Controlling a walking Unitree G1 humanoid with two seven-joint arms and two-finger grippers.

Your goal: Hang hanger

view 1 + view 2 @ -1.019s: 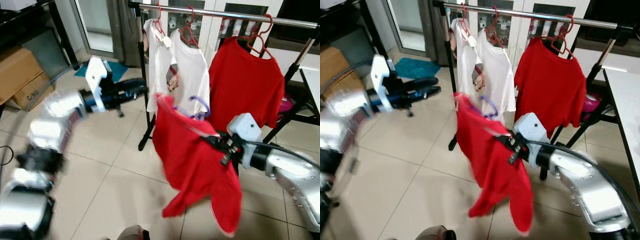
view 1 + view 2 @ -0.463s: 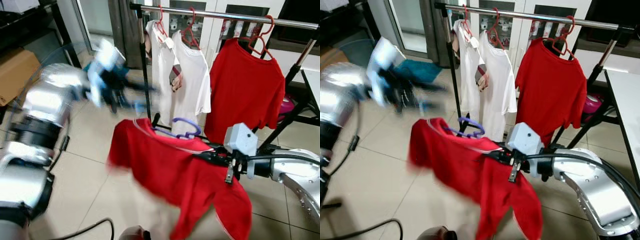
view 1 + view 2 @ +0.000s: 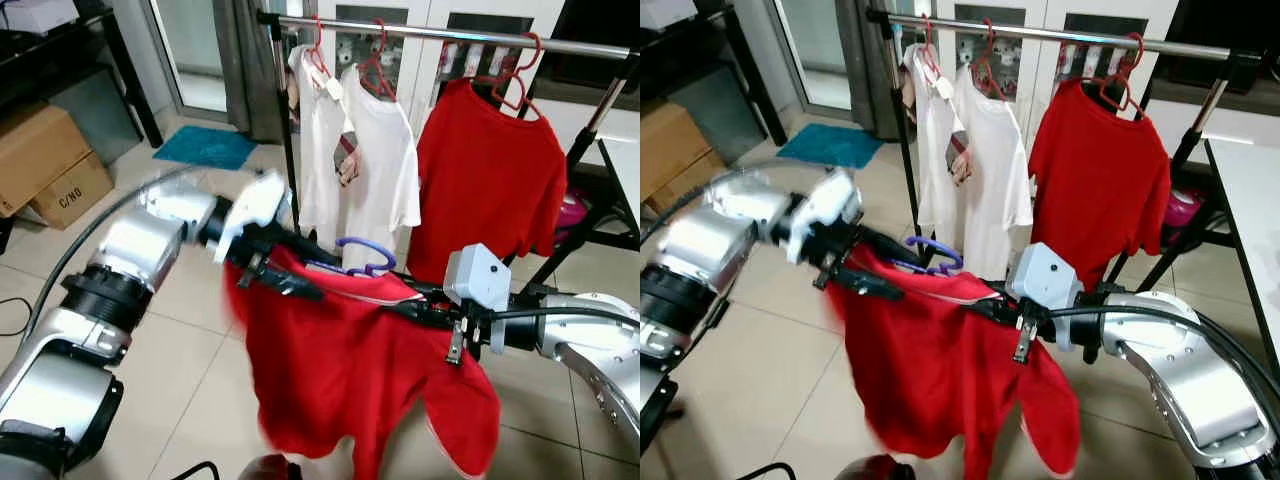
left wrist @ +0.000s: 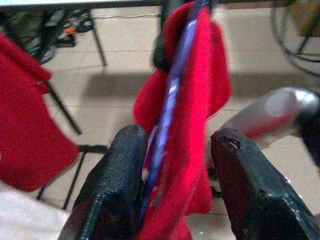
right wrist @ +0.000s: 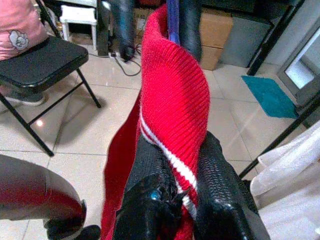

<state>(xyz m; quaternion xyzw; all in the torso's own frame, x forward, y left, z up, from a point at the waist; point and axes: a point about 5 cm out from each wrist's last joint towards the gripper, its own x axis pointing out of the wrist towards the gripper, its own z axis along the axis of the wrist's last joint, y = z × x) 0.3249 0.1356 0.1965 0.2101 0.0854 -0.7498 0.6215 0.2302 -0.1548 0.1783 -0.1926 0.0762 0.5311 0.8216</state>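
Observation:
A red shirt (image 3: 350, 370) with a white-striped collar hangs on a purple hanger (image 3: 365, 245) in front of me, below the clothes rail (image 3: 450, 35). My right gripper (image 3: 400, 305) is shut on the shirt's collar and the hanger's right shoulder; the right wrist view shows its fingers (image 5: 150, 170) pinching the red cloth (image 5: 175, 90). My left gripper (image 3: 305, 270) is at the hanger's left shoulder. In the left wrist view its fingers (image 4: 120, 185) stand open on either side of the purple hanger (image 4: 167, 105) and the red cloth.
On the rail hang two white shirts (image 3: 375, 150) and a red shirt (image 3: 490, 170), all on red hangers. The rack's black post (image 3: 283, 110) stands just behind my left gripper. Cardboard boxes (image 3: 50, 160) and a teal mat (image 3: 205, 147) lie at left on the tiled floor.
My left arm has swung down from beside the rack post to the hanger's left shoulder. The red shirt, which was swinging, now hangs straighter. The right gripper has kept its hold.

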